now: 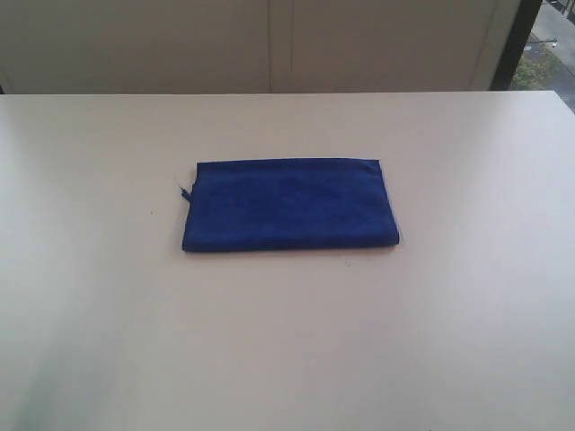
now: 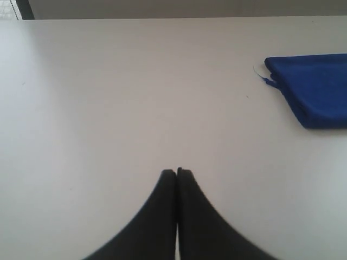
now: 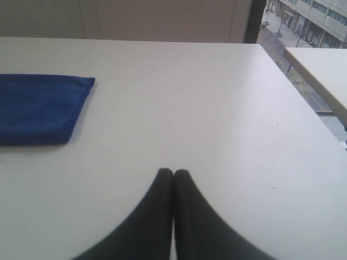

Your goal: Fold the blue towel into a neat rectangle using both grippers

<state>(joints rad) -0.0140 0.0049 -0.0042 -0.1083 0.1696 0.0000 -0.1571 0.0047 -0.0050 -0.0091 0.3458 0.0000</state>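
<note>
The blue towel (image 1: 289, 205) lies flat in the middle of the white table (image 1: 287, 341) as a folded rectangle, with a small tag sticking out at its left edge. Neither arm shows in the exterior view. In the left wrist view my left gripper (image 2: 177, 171) is shut with nothing in it, hovering over bare table well apart from the blue towel (image 2: 314, 89). My right gripper (image 3: 173, 172) is likewise shut and holds nothing, with the blue towel (image 3: 38, 108) some way off from it.
The white table's far edge (image 1: 287, 93) runs along a pale wall. A second table (image 3: 325, 70) and a window onto a street show past the table's side edge in the right wrist view.
</note>
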